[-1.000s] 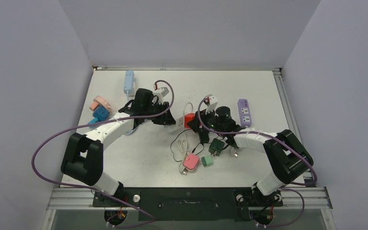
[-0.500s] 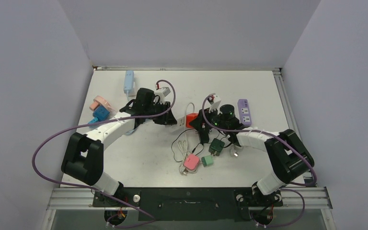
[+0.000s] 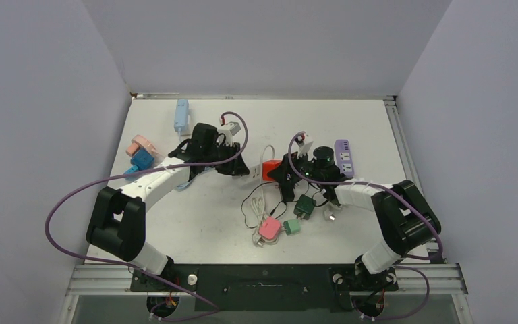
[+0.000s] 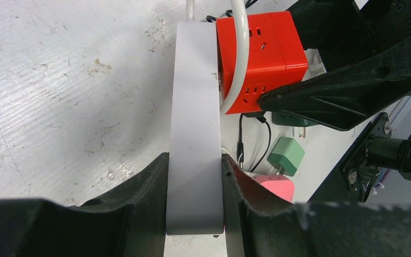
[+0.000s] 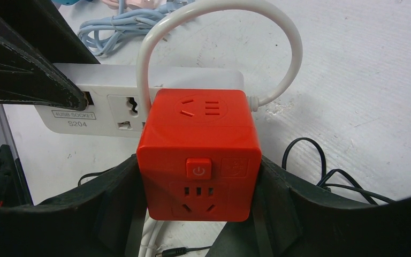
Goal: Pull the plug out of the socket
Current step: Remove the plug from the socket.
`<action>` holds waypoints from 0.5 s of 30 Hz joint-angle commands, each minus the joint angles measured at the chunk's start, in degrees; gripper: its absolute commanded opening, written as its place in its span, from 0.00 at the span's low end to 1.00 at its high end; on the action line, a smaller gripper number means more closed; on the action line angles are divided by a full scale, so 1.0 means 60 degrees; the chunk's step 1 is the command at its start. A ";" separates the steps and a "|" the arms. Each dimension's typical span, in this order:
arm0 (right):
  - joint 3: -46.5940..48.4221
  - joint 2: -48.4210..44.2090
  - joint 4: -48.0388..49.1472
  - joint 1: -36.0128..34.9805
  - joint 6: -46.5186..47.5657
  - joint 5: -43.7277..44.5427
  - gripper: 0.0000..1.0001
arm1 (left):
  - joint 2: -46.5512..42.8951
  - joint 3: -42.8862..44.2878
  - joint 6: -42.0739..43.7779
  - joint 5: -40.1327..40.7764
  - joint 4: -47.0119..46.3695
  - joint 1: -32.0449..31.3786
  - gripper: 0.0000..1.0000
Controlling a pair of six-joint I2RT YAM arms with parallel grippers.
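Roughly at the middle of the white table (image 3: pixel 195 223), the two arms meet over one joined pair of things. These are a long white plastic power strip (image 4: pixel 195 107) and a glossy red cube-shaped plug adaptor (image 5: pixel 198 139) pressed against the strip's socket face.

The left gripper (image 4: pixel 195 184) is closed narrowly on the strip, with a black finger on either side of its thin body (the left wrist view looks along the strip's plain edge). The red cube touches the strip at the far end of it.

The right gripper (image 5: pixel 199 184) is clamped at a middling width on the cube, its fingers flat against two opposite faces. The cube's power button and a three-slot outlet face the wrist camera. The cube hides whether its pins sit inside the strip.

A thick white round cable (image 5: pixel 286 43) leaves the strip's end, arches over its top and comes down onto the strip just behind the cube. Its end cannot be seen.

On the table nearer the arm bases lie a pink square charger (image 3: pixel 268 228), a small mint-green charger (image 3: pixel 292 227) just beside it and a dark green adaptor (image 3: pixel 305 206). A thin black wire (image 3: pixel 248 206) loops around them. A purple power strip (image 3: pixel 344 158) lies beside the right wrist. A pale blue power strip (image 3: pixel 181 116) lies near the far left corner, well apart from the rest.
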State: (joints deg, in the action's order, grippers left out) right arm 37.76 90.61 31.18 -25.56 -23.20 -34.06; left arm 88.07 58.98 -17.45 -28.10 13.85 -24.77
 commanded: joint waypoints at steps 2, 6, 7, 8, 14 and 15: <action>-0.0174 -0.0406 0.0899 -0.0163 0.0112 0.0689 0.05 | -0.0375 0.0453 0.0024 0.0456 0.0181 0.0013 0.00; -0.0299 -0.0636 0.0689 -0.0683 0.0479 0.1698 0.05 | -0.0338 0.0500 -0.0082 0.0921 0.0406 0.0012 0.00; -0.0353 -0.0628 0.0765 -0.0878 0.0492 0.1899 0.05 | -0.0343 0.0510 -0.0124 0.1008 0.0434 0.0009 0.00; -0.0403 -0.0594 0.0837 -0.0976 0.0474 0.2092 0.05 | -0.0339 0.0530 -0.0178 0.1243 0.0540 0.0011 0.00; -0.0403 -0.0107 0.0982 -0.1480 0.0396 0.2825 0.05 | -0.0288 0.0585 -0.0226 0.1805 0.0854 -0.0002 0.00; -0.0404 -0.0021 0.1075 -0.1485 0.0315 0.2734 0.05 | -0.0293 0.0579 -0.0239 0.1677 0.0790 0.0002 0.00</action>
State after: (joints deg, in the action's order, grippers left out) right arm 35.00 89.62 31.66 -33.61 -21.39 -20.71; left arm 88.07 59.24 -18.02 -19.03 19.31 -24.93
